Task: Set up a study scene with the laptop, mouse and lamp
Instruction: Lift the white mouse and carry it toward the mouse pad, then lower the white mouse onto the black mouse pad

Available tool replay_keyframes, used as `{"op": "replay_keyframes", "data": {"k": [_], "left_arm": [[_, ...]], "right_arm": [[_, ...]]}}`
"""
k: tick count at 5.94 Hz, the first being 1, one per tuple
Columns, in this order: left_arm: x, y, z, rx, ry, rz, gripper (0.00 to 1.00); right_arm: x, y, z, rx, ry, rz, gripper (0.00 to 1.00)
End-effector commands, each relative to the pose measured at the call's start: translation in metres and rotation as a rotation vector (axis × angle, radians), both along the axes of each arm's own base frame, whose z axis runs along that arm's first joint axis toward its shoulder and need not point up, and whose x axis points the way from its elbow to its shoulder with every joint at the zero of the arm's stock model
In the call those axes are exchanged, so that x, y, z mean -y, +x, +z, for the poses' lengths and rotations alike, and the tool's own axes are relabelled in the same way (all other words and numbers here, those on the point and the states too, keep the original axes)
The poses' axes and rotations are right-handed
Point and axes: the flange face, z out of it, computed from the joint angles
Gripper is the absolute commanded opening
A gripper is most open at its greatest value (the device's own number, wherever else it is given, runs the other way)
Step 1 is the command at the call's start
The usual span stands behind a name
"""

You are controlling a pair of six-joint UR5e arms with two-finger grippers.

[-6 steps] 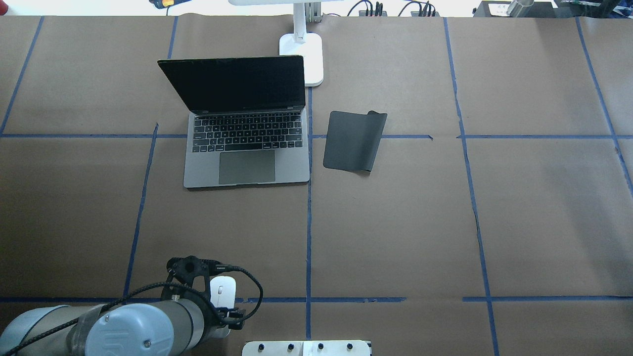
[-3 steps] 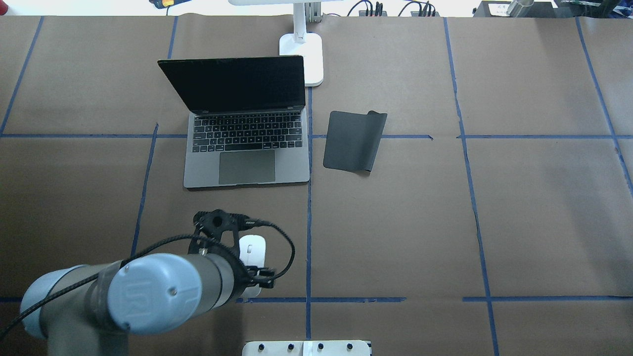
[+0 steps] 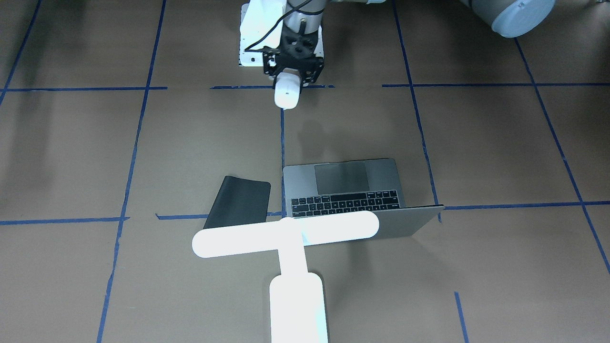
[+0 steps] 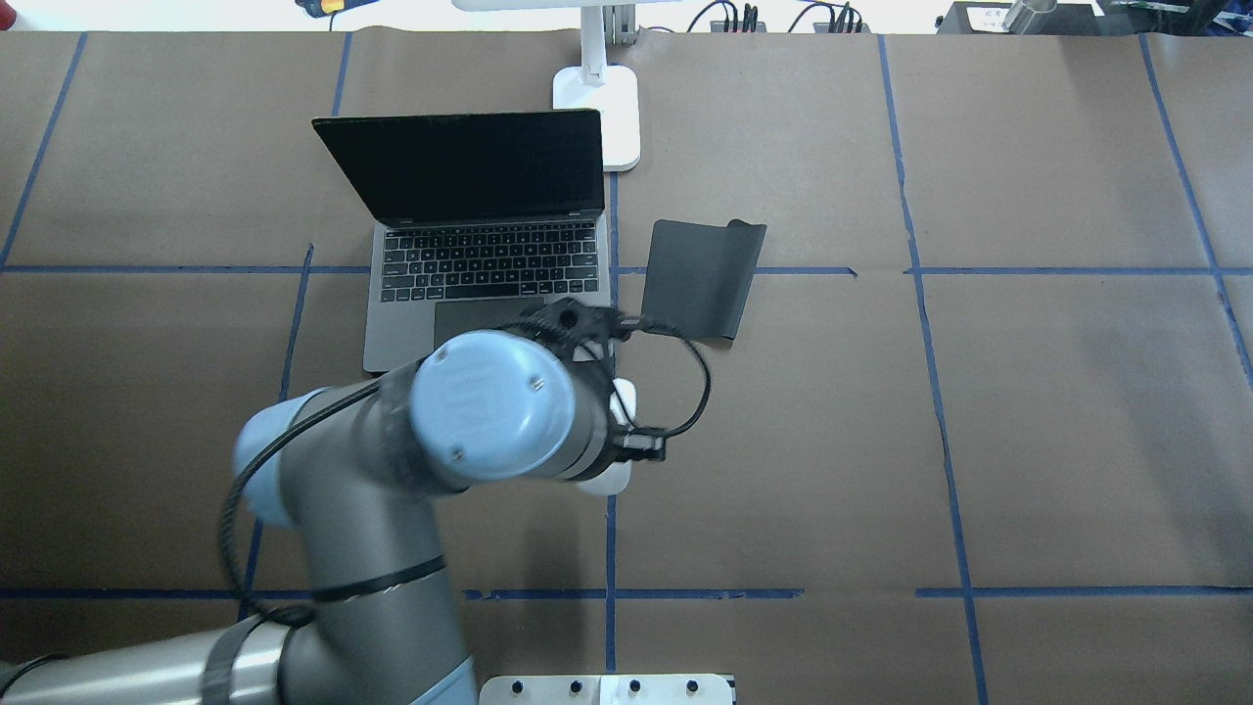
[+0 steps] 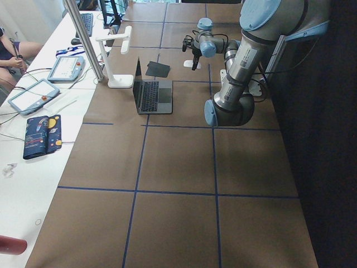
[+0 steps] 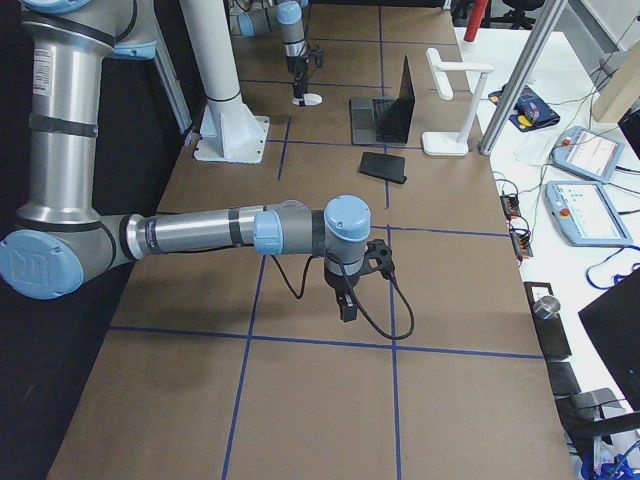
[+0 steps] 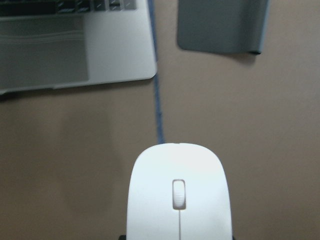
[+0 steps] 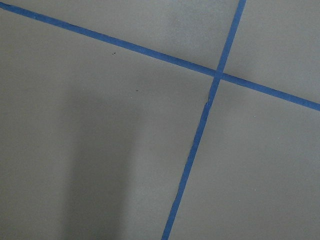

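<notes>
Exterior front-facing: left hand (image 3: 290, 78) clamping white mouse (image 3: 287, 94), holding it above tabletop (image 3: 476, 152) near front corner of laptop (image 3: 350, 183), black mat (image 3: 238, 202) lying alongside. Right hand (image 6: 346, 302) hovering far off; cannot tell whether open.

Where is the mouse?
Overhead view, middle: the mouse is held above the table by the left end effector, beside the laptop's front corner, short of the mat.
</notes>
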Motion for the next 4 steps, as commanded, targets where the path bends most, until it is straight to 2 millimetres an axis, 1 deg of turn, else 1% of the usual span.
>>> {"op": "replay_keyframes", "data": {"k": [1, 2, 4], "left_arm": [[0.069, 0.058, -0.048, -0.005, 0.004, -0.040, 0.05], [0.108, 0.095, -0.067, 0.001, -0.001, -0.066, 0.05], [0.164, 0.139, -0.064, 0.009, -0.027, -0.078, 0.05]], "right_arm": [[0.000, 0.000, -0.001, 0.003, -0.014, 0.016, 1.00], [0.001, -0.001, -0.002, 0.014, -0.016, 0.020, 1.00], [0.001, -0.002, -0.002, 0.022, -0.018, 0.019, 1.00]]}}
